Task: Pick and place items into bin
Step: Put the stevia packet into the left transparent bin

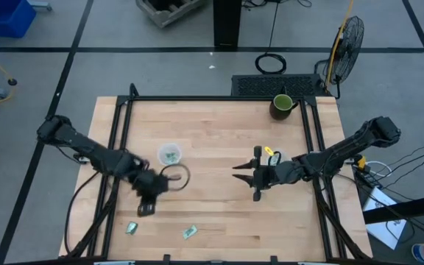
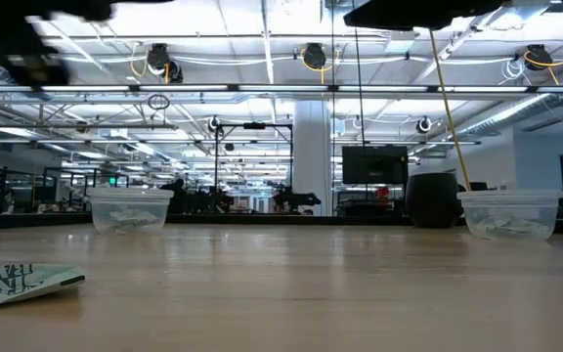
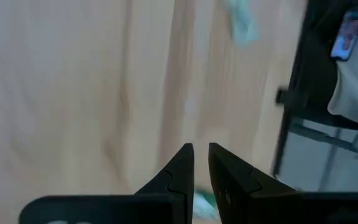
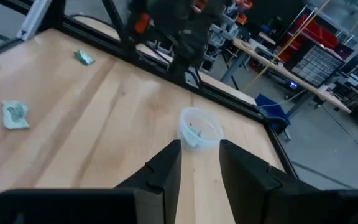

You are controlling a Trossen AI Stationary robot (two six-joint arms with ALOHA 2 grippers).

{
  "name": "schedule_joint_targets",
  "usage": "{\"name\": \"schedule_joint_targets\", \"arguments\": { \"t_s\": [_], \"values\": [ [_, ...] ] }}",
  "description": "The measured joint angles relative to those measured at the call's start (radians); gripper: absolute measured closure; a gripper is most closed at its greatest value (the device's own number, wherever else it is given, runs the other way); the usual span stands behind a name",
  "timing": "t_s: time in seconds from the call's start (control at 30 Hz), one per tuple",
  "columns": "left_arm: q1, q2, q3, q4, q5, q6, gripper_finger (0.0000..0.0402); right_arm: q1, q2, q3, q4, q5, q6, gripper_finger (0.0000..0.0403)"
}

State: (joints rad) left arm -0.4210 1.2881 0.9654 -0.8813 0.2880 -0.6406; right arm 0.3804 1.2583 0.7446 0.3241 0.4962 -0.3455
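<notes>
A clear round plastic bin [image 1: 169, 154] at centre-left holds pale green-and-white wrapped packets [image 1: 170, 155]; two more packets [image 1: 190, 232] lie lower left. The left gripper [image 1: 150, 199] is nearly closed and empty, the right gripper [image 1: 244, 174] open. The high and low views show a second clear tub [image 2: 509, 213].

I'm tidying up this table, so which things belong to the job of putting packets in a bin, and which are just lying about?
Job:
- front-left packet
- front-middle packet
- clear tub holding packets
- second clear tub
- left gripper
- right gripper, jaws open

Lying about:
- dark green mug
- small yellow object
- floor fan
</notes>
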Motion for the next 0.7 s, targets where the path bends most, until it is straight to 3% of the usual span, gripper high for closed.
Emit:
{"name": "schedule_joint_targets", "arguments": {
  "t_s": [0.23,0.4,0.57,0.7],
  "values": [
    [-0.191,0.000,-0.090,0.016,0.004,-0.421,0.0350,-0.026,0.000,0.000,-0.013,0.000,-0.022,0.0298],
    [-0.274,0.000,-0.132,0.024,0.008,-0.758,0.0350,-0.045,0.000,0.000,0.039,0.000,-0.174,0.0298],
    [-0.360,0.000,-0.169,0.130,-0.004,-0.947,0.0350,-0.084,0.000,0.000,0.120,-0.003,-0.302,0.0298],
    [-0.436,0.001,-0.216,0.278,-0.084,-1.056,0.0350,-0.121,0.000,0.000,0.190,-0.003,-0.378,0.0298]
  ]
}}
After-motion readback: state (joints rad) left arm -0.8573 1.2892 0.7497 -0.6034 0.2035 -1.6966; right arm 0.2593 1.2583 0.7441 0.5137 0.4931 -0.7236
